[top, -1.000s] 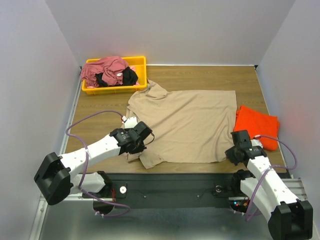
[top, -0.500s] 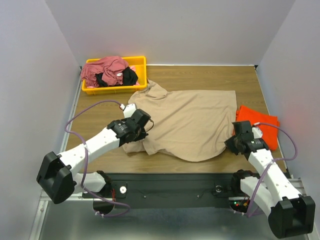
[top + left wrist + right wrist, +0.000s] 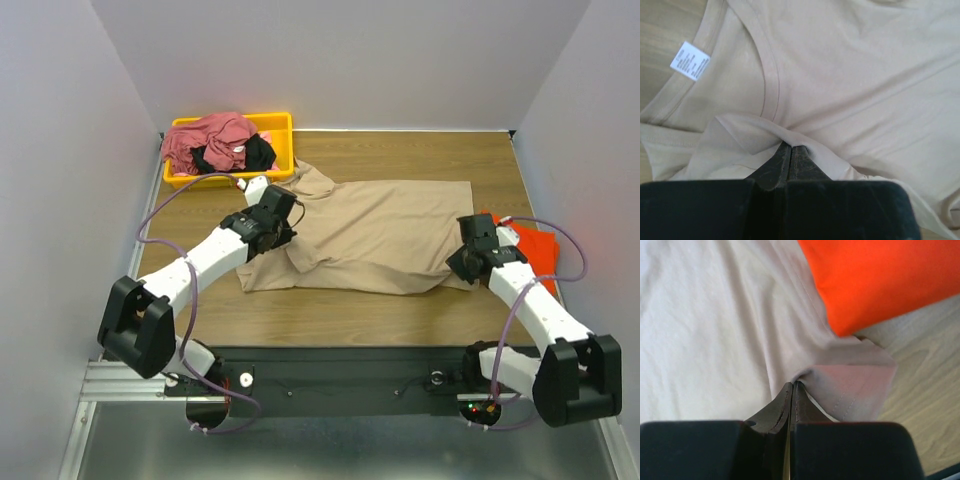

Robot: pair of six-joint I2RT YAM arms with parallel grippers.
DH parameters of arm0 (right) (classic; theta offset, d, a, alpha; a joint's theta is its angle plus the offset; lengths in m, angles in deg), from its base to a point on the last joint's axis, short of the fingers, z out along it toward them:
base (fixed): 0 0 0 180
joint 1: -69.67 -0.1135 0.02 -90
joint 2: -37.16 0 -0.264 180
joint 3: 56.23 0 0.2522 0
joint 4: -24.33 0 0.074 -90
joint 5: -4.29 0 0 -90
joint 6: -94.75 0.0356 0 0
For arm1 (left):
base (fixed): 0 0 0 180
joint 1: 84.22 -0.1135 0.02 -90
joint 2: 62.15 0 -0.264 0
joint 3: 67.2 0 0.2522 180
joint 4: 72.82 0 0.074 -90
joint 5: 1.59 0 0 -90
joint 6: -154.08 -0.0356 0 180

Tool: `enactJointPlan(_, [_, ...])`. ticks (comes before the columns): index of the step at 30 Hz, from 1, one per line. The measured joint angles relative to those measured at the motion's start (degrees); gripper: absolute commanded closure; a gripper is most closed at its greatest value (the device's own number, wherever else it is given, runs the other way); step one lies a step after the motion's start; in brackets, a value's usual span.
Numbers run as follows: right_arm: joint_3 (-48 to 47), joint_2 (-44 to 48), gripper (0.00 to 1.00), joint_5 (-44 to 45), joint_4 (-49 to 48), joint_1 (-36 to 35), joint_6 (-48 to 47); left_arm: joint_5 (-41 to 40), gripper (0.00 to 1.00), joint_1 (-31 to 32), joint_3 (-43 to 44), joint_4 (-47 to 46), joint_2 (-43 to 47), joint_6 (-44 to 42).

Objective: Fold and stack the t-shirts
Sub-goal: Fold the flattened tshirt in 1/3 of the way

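The tan t-shirt [image 3: 380, 232] lies spread across the middle of the table, its near edge lifted and folded back over itself. My left gripper [image 3: 283, 228] is shut on its near left edge, close to the collar and label [image 3: 689, 60]; the pinched fold shows in the left wrist view [image 3: 790, 143]. My right gripper [image 3: 466, 262] is shut on the shirt's near right corner [image 3: 850, 385]. A folded orange-red t-shirt [image 3: 530, 250] lies at the right, touching the tan one [image 3: 875, 280]. Dusty rose and black shirts [image 3: 215, 142] are heaped in the bin.
The yellow plastic bin [image 3: 282, 150] stands at the far left corner. White walls close in the table on three sides. Bare wooden tabletop [image 3: 350, 310] shows along the near edge in front of the shirt.
Both grippers have carried the tan shirt's near edge away from the robot toward the far side, folding the lower part over the upper part. The near table strip is now uncovered.
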Motion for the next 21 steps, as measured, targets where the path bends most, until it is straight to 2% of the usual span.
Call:
enactJointPlan(7, [-4.09,-9.16,0.99,3.48,-4.15,0.00,-1.49,-0.76,1.00,-2.95,4.57,-3.39,-7.43,-2.80])
enactJointPlan(14, [-10.03,-21.07,0.93,5.95,-7.52,0.00,-2.99,-1.95,1.00,-5.18,11.21,-5.53,-18.43,-4.68])
enactJointPlan(21, [-12.02,-24.11,0.96,7.43,-9.27,0.00,-4.24,-1.53,1.00,-7.80,12.87,-6.23,-22.01,-5.31])
